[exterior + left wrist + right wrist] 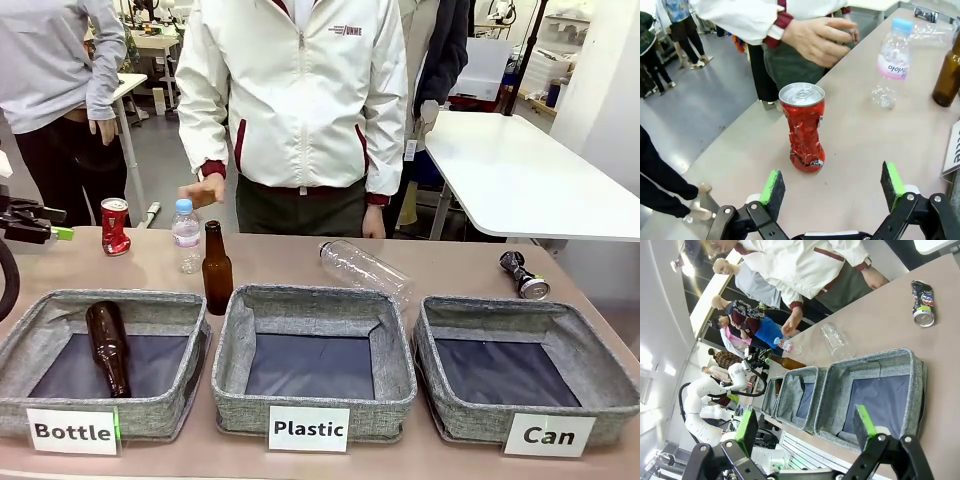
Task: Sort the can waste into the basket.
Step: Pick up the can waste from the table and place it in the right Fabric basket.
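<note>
Sorting has yet to begin at the recycling table (450,270): the grey Can basket (455,405) at the robot's right sits empty, its dark lining bare, while both cans remain out on the tabletop. The crushed red can (115,226) stands upright near the far left edge, well apart from that basket. The dark can (523,275) lies on its side just behind the basket's far rim.

The left gripper (832,185) faces the red can with its green-padded jaws spread wide and nothing between them. The can stands ahead of the fingertips, not yet inside them. The right gripper (806,424), likewise released and empty, hangs on the robot's side of the Can basket, looking across it toward the dark can.

A person in a white jacket stands at the far side, one hand (817,40) hovering above the table behind the red can. A brown bottle (108,345) lies in the Bottle basket (30,340); another brown bottle (216,270), a small water bottle (186,235) and a clear plastic bottle (365,268) wait on the table.

Judging by the layout, the whole job is ahead: two cans to lift, carry and drop, the red one having the longer trip.
</note>
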Controlling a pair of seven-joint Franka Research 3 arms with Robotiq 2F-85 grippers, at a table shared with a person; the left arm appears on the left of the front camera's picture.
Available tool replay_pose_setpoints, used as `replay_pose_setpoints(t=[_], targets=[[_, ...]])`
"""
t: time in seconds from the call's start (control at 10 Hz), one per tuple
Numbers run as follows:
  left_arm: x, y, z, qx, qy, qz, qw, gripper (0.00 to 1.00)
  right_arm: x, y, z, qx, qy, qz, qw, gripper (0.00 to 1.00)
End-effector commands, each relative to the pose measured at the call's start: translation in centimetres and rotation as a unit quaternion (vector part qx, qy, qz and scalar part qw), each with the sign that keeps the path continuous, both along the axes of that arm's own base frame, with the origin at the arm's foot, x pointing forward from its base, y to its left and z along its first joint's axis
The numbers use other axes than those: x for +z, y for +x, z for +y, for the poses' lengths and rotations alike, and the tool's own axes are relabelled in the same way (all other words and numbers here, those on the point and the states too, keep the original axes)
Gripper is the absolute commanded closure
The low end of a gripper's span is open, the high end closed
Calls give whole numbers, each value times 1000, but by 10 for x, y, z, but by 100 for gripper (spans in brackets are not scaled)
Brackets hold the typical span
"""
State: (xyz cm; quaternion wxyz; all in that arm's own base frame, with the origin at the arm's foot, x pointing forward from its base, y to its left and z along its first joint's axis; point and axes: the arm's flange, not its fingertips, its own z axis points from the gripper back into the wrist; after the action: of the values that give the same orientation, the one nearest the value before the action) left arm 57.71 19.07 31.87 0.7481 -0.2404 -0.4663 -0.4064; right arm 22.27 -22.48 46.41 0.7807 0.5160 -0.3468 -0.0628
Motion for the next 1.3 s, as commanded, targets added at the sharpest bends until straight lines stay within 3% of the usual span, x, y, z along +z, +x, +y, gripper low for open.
replay_pose_setpoints(t=[0.0, 0.3, 0.4, 0.6, 0.8, 1.0, 1.2], targets=[[-9, 15, -3, -10, 23, 19, 1000, 0, 1, 1, -1, 0, 1, -18, 1000, 0], [-19, 45, -15, 17, 43, 23, 999, 0, 1, 1, -1, 0, 1, -18, 1000, 0], [-15, 57, -5, 9, 16, 34, 999, 0, 1, 1, -1, 0, 1, -18, 1000, 0], [-12, 55, 16, 12, 9, 35, 999, 0, 1, 1, -1, 0, 1, -18, 1000, 0], [15, 7, 65, 1, 3, 18, 1000, 0, 1, 1, -1, 0, 1, -18, 1000, 0], [30, -69, 110, -6, -13, -35, 999, 0, 1, 1, -1, 0, 1, -18, 1000, 0], [26, -93, 121, -15, -33, -67, 997, 0, 1, 1, -1, 0, 1, -18, 1000, 0]])
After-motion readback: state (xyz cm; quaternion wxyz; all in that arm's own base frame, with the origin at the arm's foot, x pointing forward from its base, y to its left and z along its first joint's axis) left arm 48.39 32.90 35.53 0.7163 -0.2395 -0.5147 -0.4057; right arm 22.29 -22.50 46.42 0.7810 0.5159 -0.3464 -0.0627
